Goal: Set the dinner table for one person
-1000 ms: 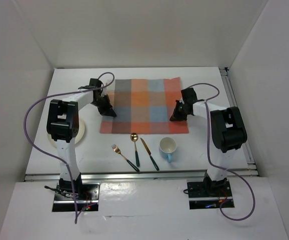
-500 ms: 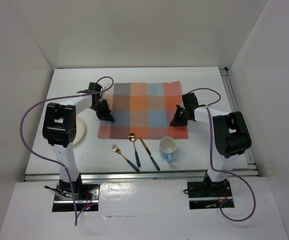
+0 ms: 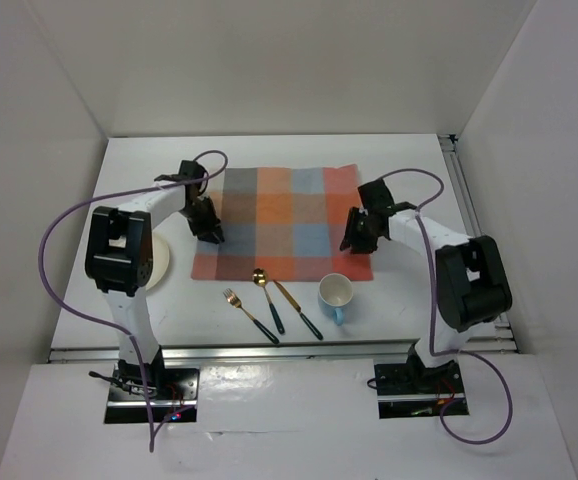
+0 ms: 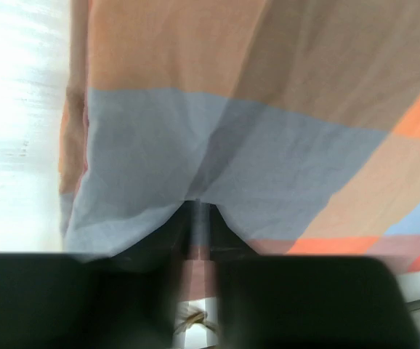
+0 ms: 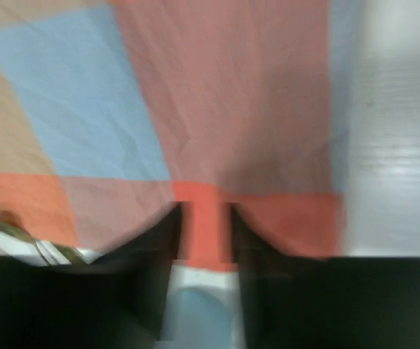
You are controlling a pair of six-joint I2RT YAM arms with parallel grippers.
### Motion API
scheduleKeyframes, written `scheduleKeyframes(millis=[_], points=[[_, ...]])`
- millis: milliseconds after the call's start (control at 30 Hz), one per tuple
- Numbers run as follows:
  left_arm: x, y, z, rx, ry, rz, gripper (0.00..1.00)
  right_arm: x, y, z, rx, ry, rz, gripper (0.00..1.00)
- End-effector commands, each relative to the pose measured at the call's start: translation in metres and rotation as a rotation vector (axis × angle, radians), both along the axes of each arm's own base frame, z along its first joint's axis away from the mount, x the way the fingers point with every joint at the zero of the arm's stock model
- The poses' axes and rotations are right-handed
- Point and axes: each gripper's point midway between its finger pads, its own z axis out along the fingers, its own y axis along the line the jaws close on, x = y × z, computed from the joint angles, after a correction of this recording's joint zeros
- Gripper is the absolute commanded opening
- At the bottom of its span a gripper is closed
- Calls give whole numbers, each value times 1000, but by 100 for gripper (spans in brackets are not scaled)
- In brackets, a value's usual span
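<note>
**BOTH GRIPPERS LETTING GO OF THE PLACEMAT**

Read all directions from the overhead view, with 12 o'clock at the far wall.

1. The dinner table [image 3: 399, 160] is the white tabletop between the white walls. Its metal rail [image 3: 475, 240] runs along the 3 o'clock edge.
2. The orange-and-blue checked placemat [image 3: 284, 215] lies on the middle of the tabletop, its edges not quite square to the table.
3. The left gripper [image 3: 210, 230] sits at the placemat's 9 o'clock edge. In the left wrist view you see the cloth lying flat beyond the narrow gap between the fingers. The jaws are opening over the placemat.
4. The right gripper [image 3: 353, 238] sits at the placemat's 3 o'clock edge. The right wrist view is blurred, but a strip of cloth runs between the two fingers, and this claw is also letting go of the placemat.
5. At 6 o'clock of the placemat, the fork [image 3: 249, 313], spoon [image 3: 267, 298] and knife [image 3: 297, 308] lie side by side, dark handles pointing toward 5 o'clock. The spoon bowl and knife tip reach the placemat's near edge. You cannot tell whether the cloth overlaps them.
6. The blue cup [image 3: 335, 296] stands upright just beside the knife, at its 3 o'clock, near the placemat's near-right corner.
7. The plate [image 3: 160, 262] lies at 8 o'clock of the placemat, partly hidden under the left arm.
</note>
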Motion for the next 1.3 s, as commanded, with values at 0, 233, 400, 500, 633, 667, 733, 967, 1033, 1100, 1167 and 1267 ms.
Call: scheduleKeyframes(millis=[0, 233, 400, 500, 633, 667, 733, 967, 1033, 1100, 1167, 1267], points=[[15, 0, 47, 32, -102, -4, 41, 31, -8, 91, -40, -214, -43, 51], [24, 3, 113, 57, -259, -13, 62, -26, -34, 132, -64, -263, -73, 87], [21, 1, 160, 30, -370, -23, 62, -96, -15, 117, 77, -143, -34, 91], [20, -5, 173, 15, -401, -35, 62, -126, 0, 103, 136, -84, -23, 94], [18, -10, 188, -1, -432, -48, 62, -142, 6, 90, 127, -52, -16, 94], [18, -10, 188, 3, -434, -56, 62, -140, 11, 88, 127, -51, -1, 92], [16, -15, 189, -7, -433, -69, 62, -140, 13, 79, 109, -33, 4, 89], [7, -13, 183, 0, -414, -78, 62, -133, 18, 54, 33, -1, 5, 61], [7, -13, 183, 0, -414, -78, 61, -132, 17, 49, 20, 4, 1, 54], [7, -13, 183, 0, -414, -78, 61, -131, 14, 46, 0, 4, -9, 43], [7, -13, 183, 0, -414, -78, 61, -131, 7, 49, -32, 10, -32, 19], [9, -13, 190, -2, -428, -78, 61, -117, 0, 74, -74, -44, -78, 0]])
